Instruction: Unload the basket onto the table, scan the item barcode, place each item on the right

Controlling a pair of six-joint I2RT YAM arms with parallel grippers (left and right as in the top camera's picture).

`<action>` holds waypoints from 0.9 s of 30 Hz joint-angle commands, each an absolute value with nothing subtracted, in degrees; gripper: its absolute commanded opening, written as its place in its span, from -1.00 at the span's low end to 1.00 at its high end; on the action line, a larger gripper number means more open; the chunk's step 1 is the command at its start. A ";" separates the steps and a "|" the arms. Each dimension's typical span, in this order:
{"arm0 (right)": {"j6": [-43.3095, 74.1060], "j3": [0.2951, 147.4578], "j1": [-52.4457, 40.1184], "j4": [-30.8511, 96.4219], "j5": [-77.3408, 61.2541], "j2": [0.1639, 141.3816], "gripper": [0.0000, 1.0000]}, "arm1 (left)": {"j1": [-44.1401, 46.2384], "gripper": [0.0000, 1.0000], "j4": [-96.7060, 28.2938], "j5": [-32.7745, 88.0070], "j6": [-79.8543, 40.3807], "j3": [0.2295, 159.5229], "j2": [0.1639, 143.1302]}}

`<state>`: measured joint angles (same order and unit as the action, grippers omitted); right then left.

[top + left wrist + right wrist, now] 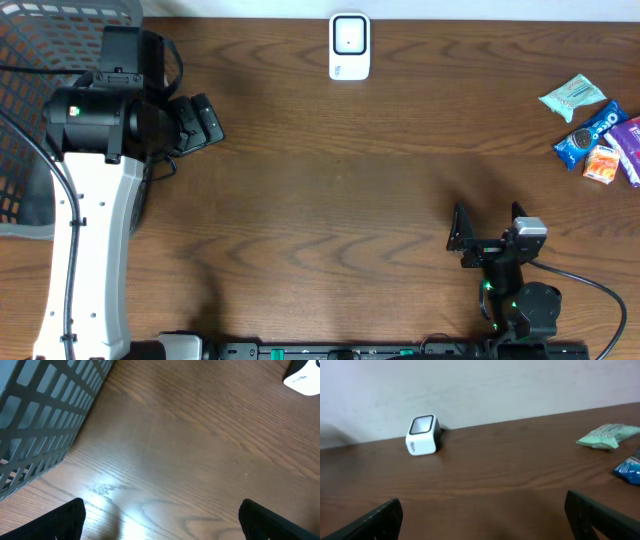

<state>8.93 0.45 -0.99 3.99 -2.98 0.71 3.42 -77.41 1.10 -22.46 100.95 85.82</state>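
The items to scan are a small cluster of snack packets lying flat on the table [330, 200]: a green packet [572, 97], a blue packet [590, 133], an orange packet [601, 163] and a purple packet [630, 148]. They sit ahead of the right gripper [488, 225] and off to its right, well apart from it. None is held, and the views do not show whether any barcode faces up.

The scanner [349, 46] stands ahead of that gripper and to its left, near the table's far edge. Its window is tilted up toward the arms, presumably so a packet can be presented over it with the code facing down.

The right gripper hangs low over bare wood, jaws spread wide with nothing between them. That looks like a ready stance, since it is the arm nearer the packets and the likelier one to make the pick.

The left gripper [210, 120] is likewise spread and empty, far from the packets, with the scanner off to its right and slightly ahead. A grey mesh basket [40, 60] stands just beside it, perhaps for scanned items.

By my reading, the pick has not yet begun.
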 commanded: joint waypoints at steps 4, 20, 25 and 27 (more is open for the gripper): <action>2.55 0.27 -0.43 4.29 -2.46 0.27 0.99 | 3.18 0.96 -77.56 0.19 -22.11 101.12 86.11; 0.40 0.27 -0.47 4.40 -2.66 0.27 0.99 | 3.18 0.96 -77.56 0.19 -22.11 101.12 86.11; 0.36 0.27 -0.47 4.25 -2.63 0.27 0.98 | 3.18 0.96 -77.56 0.19 -22.09 101.12 86.11; 0.36 0.27 -0.45 4.21 -2.61 0.30 0.98 | 3.18 0.96 -77.56 0.19 -22.11 101.12 86.11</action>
<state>0.95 0.45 -0.99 4.01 -2.96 0.71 3.42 -77.43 1.10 -22.46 100.95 85.82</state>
